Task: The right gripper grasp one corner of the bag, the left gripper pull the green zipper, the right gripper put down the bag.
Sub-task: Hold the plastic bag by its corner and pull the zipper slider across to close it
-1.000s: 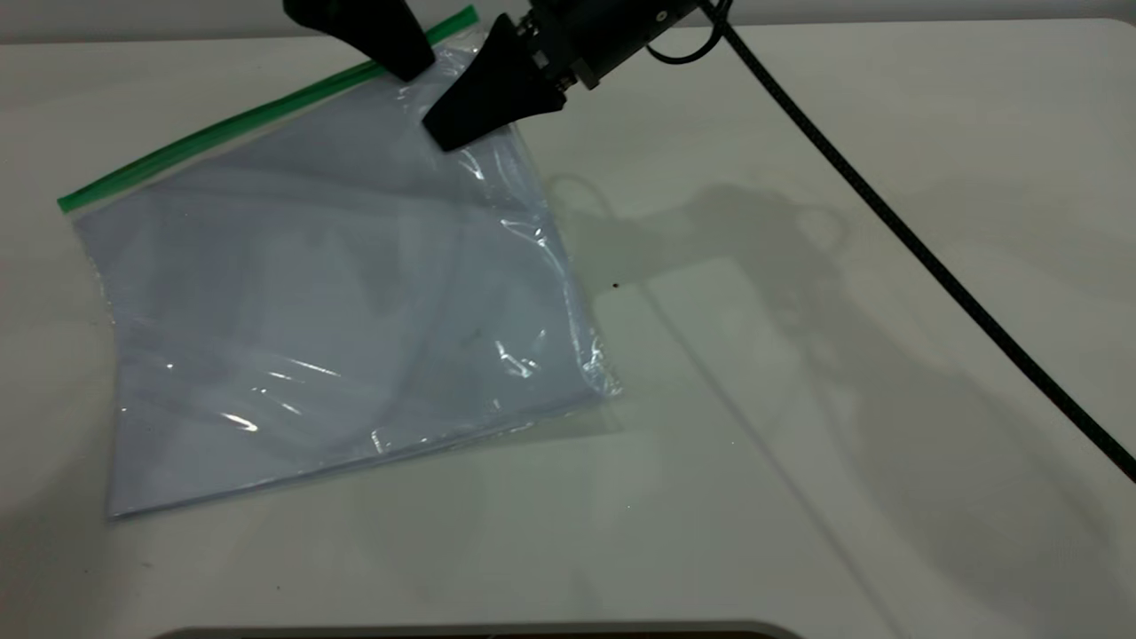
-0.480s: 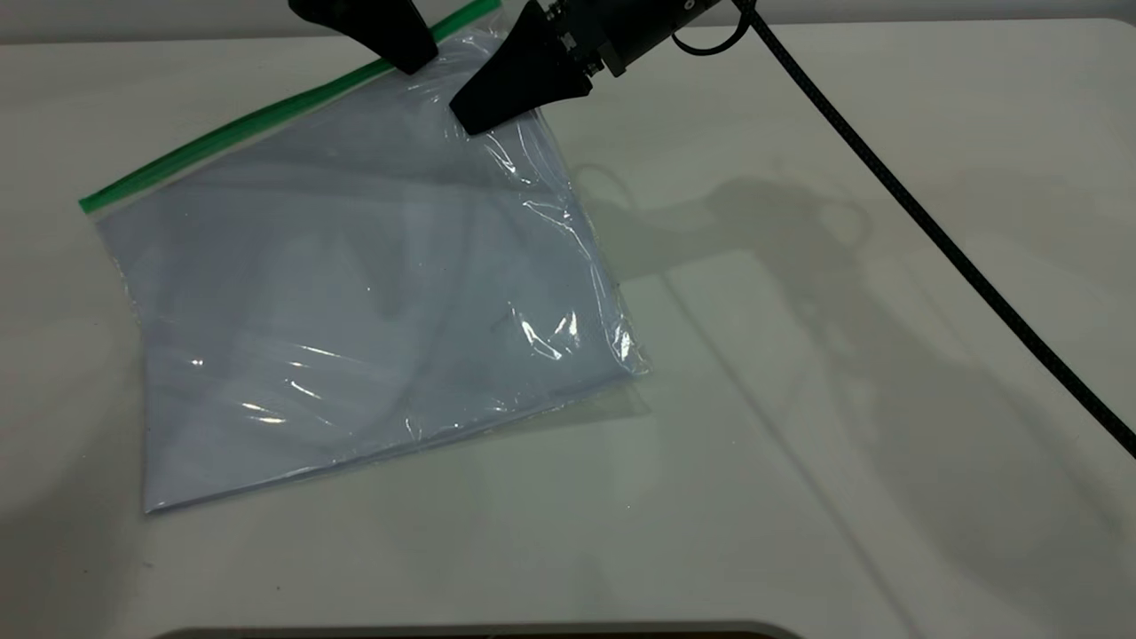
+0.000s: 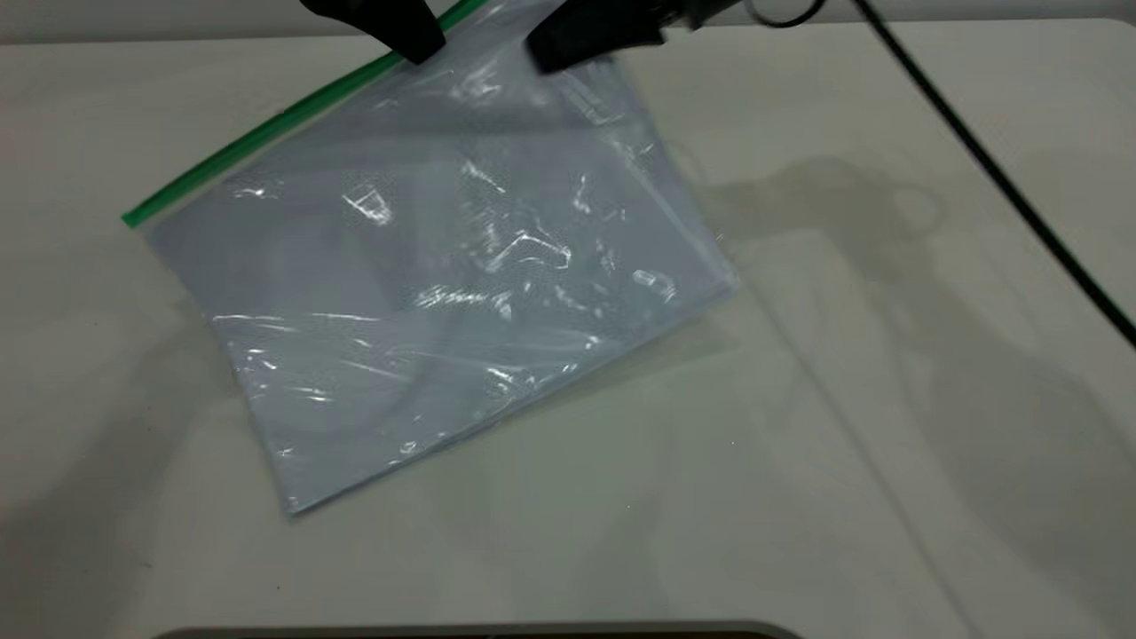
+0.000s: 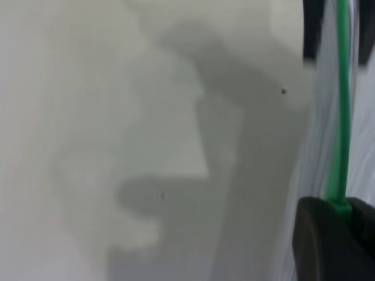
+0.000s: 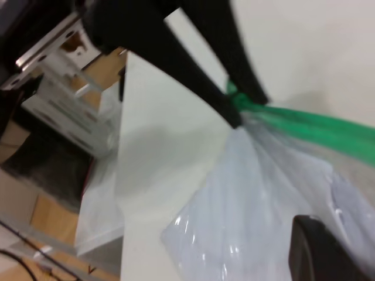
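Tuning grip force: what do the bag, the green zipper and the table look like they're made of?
The bag: thin clear plastic film, glossy; it wrinkles and throws sharp highlights, and seems to hold white sheet.
The green zipper: looks like opaque moulded plastic, a stiffer, even strip along one edge.
The table: smooth off-white top, likely laminate; soft sheen, faint reflections.

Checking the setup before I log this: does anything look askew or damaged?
The clear plastic bag hangs skewed over the white table, its far corner lifted by the right end effector. The left end effector pinches the green zipper. No damage visible.
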Controlling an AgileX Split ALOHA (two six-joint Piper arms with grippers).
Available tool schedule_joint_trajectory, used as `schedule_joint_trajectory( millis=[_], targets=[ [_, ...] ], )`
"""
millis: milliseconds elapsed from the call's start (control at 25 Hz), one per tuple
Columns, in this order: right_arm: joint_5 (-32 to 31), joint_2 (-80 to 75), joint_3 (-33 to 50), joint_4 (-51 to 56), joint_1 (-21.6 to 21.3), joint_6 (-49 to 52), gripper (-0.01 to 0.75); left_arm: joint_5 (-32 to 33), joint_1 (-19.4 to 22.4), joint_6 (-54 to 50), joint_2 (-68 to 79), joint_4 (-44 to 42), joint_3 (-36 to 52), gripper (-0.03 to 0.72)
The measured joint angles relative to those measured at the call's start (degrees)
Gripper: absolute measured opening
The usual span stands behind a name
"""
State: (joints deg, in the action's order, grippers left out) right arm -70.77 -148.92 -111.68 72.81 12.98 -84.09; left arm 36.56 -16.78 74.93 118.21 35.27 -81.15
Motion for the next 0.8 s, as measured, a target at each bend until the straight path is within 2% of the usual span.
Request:
schedule_joint_trajectory(
  millis=[240,480,800],
  targets=[
    [0.0,0.0,0.0,0.06,-4.43,1.09,0.037,-0.33,1.34,-3.0,0.26,-1.94,0.0,0.056],
    [0.2,0.0,0.0,-0.18,-7.56,2.09,0.037,5.14,4.87,-6.02,0.26,-3.43,0.0,0.056],
    [1.47,0.0,0.0,-0.59,-8.49,4.4,0.037,9.46,9.42,-9.41,0.26,-4.26,0.0,0.056]
  ],
)
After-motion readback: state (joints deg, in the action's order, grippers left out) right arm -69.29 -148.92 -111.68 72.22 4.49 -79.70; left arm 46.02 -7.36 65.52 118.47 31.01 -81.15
